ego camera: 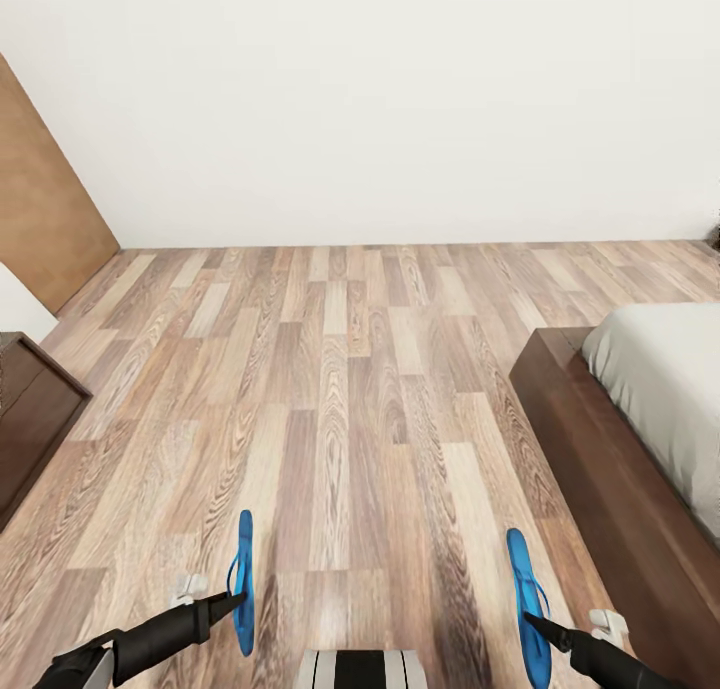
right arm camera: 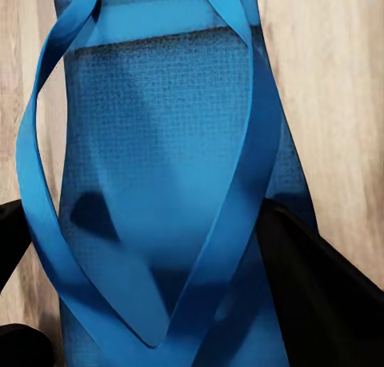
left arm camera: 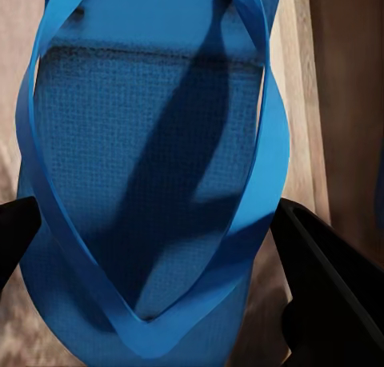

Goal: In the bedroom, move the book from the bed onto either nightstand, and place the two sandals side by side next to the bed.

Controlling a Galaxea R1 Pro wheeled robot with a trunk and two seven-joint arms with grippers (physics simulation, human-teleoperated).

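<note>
While both arms hang low over the wood-plank floor (ego camera: 340, 399), each one has a blue flip-flop pinched in its fingers. In the head view the left gripper (ego camera: 232, 601) is clamped on the left sandal (ego camera: 243, 581), which stands on edge, thin side up, running away from the robot. The right gripper (ego camera: 532, 624) is doing the same with the right sandal (ego camera: 525, 609), also held on edge and pointing the same way. The two sandals are well apart from each other, the right one being the nearer to the bed (ego camera: 610, 469).

Up close in the left wrist view, the left sandal (left arm camera: 152, 167) sits sole-face to the camera with its straps crossing toward the toe post, and a black finger (left arm camera: 332, 291) shows on either side of it, closed in against its edges. Right wrist view is the same story: right sandal (right arm camera: 164, 183) between two dark fingers (right arm camera: 324, 295), gripped tight.

The bed is a dark-brown frame with a pale mattress (ego camera: 665, 389) on top; its corner sticks out toward the middle of the floor. Across the floor from the bed there's a dark wooden cabinet (ego camera: 30, 419), with a brown door (ego camera: 45, 209) by the white wall (ego camera: 400, 99) beyond it. Can't see the book on the bit of bed that's visible
</note>
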